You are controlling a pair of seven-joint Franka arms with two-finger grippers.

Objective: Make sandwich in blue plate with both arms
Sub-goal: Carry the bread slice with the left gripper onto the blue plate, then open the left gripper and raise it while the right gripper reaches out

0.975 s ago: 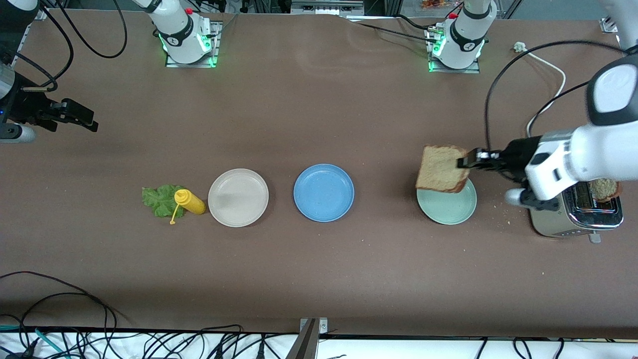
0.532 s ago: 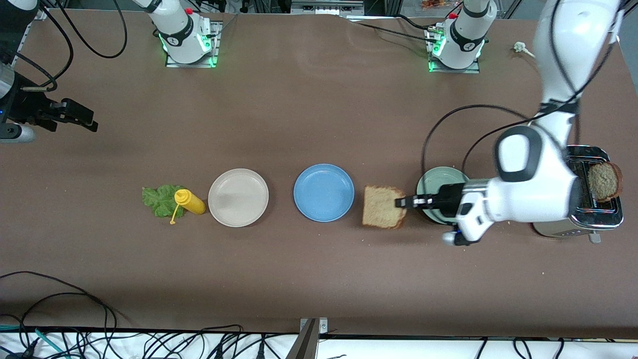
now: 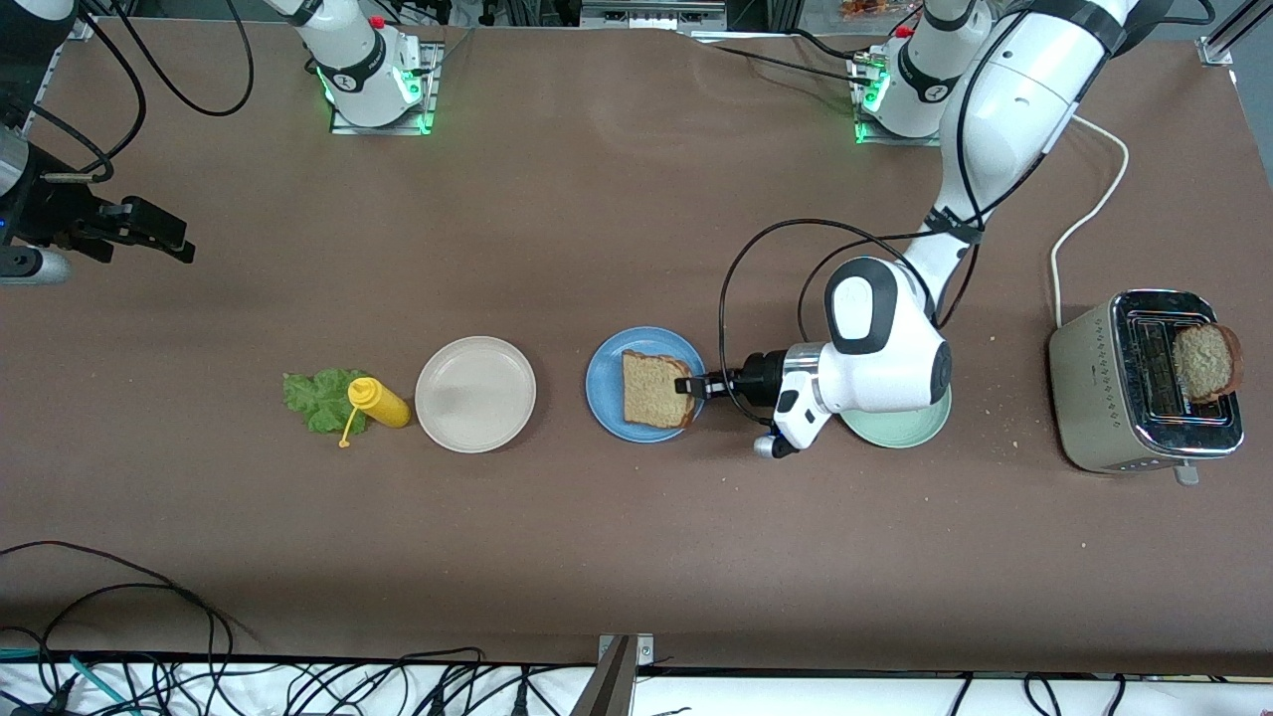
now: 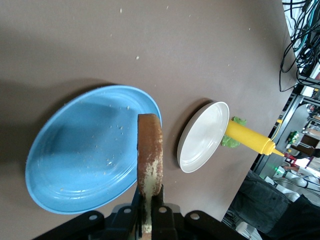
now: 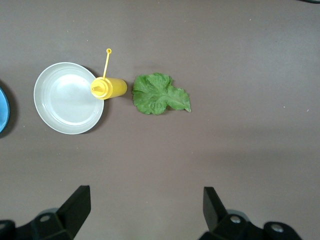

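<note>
My left gripper [image 3: 688, 387] is shut on the edge of a brown bread slice [image 3: 653, 389] and holds it over the blue plate [image 3: 609, 366]. In the left wrist view the slice [image 4: 150, 155] shows edge-on between my fingers, above the blue plate [image 4: 80, 150]. A second bread slice [image 3: 1205, 362] stands in the toaster [image 3: 1104, 388]. The green lettuce leaf [image 3: 314, 398] lies on the table at the right arm's end; it also shows in the right wrist view [image 5: 160, 94]. My right gripper [image 3: 159, 239] is open and empty, high over the table at the right arm's end, with its fingers [image 5: 75, 205] wide apart.
A yellow squeeze bottle [image 3: 380, 403] lies between the lettuce and the beige-white plate [image 3: 475, 394]. The pale mint-green plate [image 3: 900, 426] sits under my left arm's wrist. The toaster's white cord [image 3: 1094, 199] runs toward the left arm's base. Crumbs lie near the toaster.
My left arm has carried the bread slice from over the mint-green plate, past the table between the plates, to over the blue plate. The right arm has not moved.
</note>
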